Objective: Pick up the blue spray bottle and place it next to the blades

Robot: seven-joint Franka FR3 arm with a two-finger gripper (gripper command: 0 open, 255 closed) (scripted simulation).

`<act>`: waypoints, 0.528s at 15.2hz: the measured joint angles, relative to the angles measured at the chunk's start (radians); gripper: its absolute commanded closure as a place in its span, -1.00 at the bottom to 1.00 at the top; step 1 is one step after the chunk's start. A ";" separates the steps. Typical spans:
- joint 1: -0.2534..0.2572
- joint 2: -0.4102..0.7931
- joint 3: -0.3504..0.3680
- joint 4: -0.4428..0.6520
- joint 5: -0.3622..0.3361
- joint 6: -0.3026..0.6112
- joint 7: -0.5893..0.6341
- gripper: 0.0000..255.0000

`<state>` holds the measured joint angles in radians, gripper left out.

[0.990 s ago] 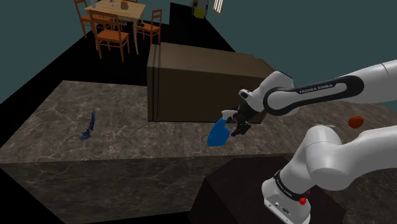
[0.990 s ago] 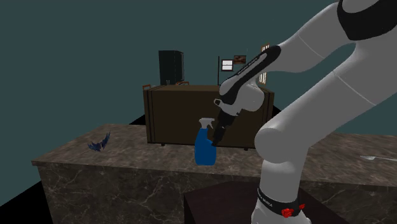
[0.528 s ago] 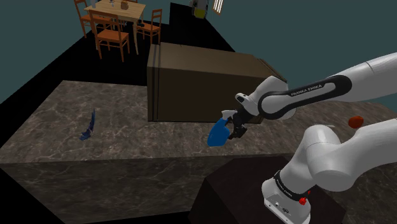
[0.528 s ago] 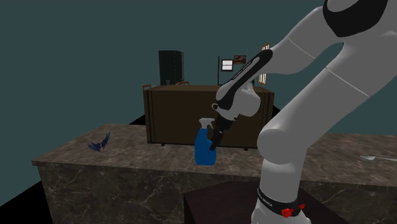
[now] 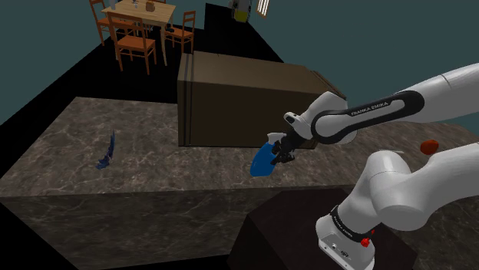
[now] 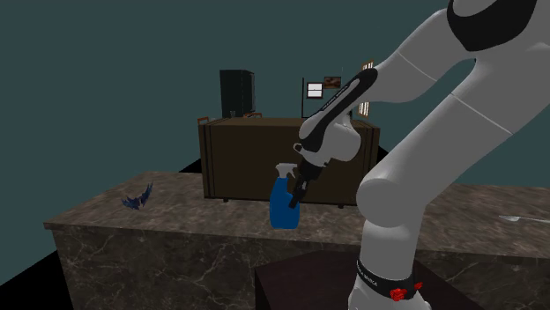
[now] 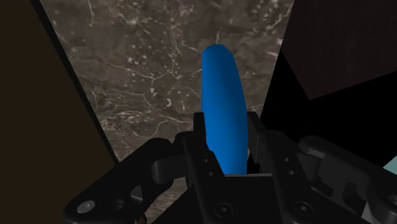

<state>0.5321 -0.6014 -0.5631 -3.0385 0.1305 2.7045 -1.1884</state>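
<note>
stand [image 5: 285, 230] sits closest to me in the shoulder view, a dark box at the lower right, and the white arm [image 5: 399, 180] rises from it and reaches up and to the left. following the arm out, i come to the gripper [image 5: 282, 152], angled down over the dark marble counter [image 5: 153, 180]. in the wrist view its two black fingers [image 7: 197, 137] stand on either side of the blue spray bottle [image 7: 222, 108] and press against its sides, so i read the hand as clamped on the bottle. in the second exterior view the bottle [image 6: 282, 207] is upright with its base down on the counter [image 6: 176, 220], the gripper [image 6: 297, 189] gripping it around the middle, well below the pale spray head. the blades [image 5: 107, 152], a small blue shape, lie on the same counter well apart from the bottle, toward the shoulder view's left. behind the bottle stands a big brown cabinet [image 5: 238, 100]. furthest off i see a wooden dining table [image 5: 146, 14] with orange chairs [image 5: 134, 44] around it.
</note>
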 measured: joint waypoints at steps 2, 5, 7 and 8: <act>0.000 0.000 0.000 0.000 0.000 0.000 0.000 1.00; 0.000 0.000 0.000 0.000 0.000 0.000 0.000 1.00; 0.000 0.000 0.000 0.000 0.000 0.000 0.000 1.00; -0.007 -0.007 0.005 0.001 -0.004 -0.009 0.004 1.00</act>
<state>0.5251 -0.6087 -0.5580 -3.0370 0.1265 2.6950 -1.1847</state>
